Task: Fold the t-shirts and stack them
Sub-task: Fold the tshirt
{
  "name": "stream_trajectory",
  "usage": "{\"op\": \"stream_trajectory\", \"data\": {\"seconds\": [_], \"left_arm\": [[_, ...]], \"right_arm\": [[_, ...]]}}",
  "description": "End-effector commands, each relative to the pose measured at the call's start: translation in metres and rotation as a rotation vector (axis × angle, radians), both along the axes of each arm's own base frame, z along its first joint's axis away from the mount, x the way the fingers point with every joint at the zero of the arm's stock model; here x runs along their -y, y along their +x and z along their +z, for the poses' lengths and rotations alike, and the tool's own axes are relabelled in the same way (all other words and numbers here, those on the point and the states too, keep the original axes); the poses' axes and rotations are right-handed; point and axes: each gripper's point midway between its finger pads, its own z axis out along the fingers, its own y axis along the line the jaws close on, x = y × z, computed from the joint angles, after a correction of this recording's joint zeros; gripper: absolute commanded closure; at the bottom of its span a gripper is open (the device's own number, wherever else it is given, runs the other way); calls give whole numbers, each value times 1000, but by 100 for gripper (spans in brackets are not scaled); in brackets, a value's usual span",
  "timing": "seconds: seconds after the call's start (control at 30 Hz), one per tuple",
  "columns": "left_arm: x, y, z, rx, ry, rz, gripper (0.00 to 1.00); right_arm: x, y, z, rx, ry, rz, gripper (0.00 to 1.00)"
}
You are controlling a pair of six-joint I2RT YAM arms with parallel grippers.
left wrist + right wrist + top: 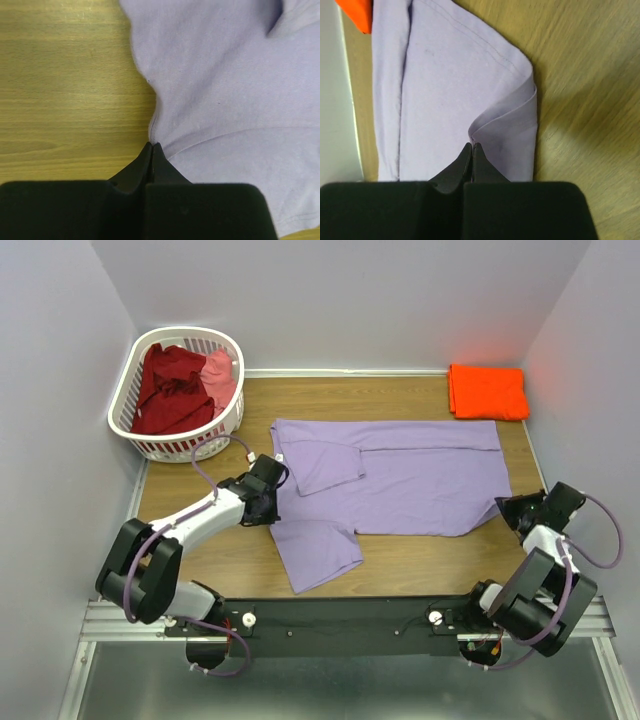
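The purple shirt [420, 480] lay spread on the table [420, 565], one sleeve folded inward. The left gripper [151, 146] was closed, pinching its left edge. The right gripper [471, 146] was closed on its doubled right edge. The orange shirt [487, 392] sat folded at the far right corner. The dark red shirt [168, 390] and the pink shirt [218, 375] filled the basket [125, 400].

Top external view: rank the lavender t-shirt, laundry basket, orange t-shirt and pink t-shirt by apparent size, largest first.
1. lavender t-shirt, spread out
2. laundry basket
3. orange t-shirt, folded
4. pink t-shirt, judged only by the part showing; the rest is hidden in the basket
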Motion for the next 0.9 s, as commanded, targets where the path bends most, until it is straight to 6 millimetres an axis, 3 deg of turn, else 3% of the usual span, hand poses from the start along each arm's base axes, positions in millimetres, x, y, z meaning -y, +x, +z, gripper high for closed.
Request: {"op": "stream_trajectory", "data": {"seconds": [0.0,0.1,0.27,0.4,0.53,0.7,0.87], "left_arm": [[-3,11,26,64,6,33,100],[0,13,36,90,-13,24,100],[-4,20,45,130,9,31,100],[-5,18,46,135,1,31,100],[-6,13,41,127,-20,33,100],[-12,15,40,131,-54,37,100],[-13,22,49,152,-78,29,100]], "right_arm": [[2,-10,7,-39,44,-79,99],[12,-22,11,-125,20,-136,99],[23,-49,-1,-314,-4,-215,99],[22,-70,-8,-438,10,-246,99],[35,-90,-9,-547,-64,-293,99],[40,-90,-3,-563,-86,-284,99],[48,-69,8,-543,-105,-189,99]]}}
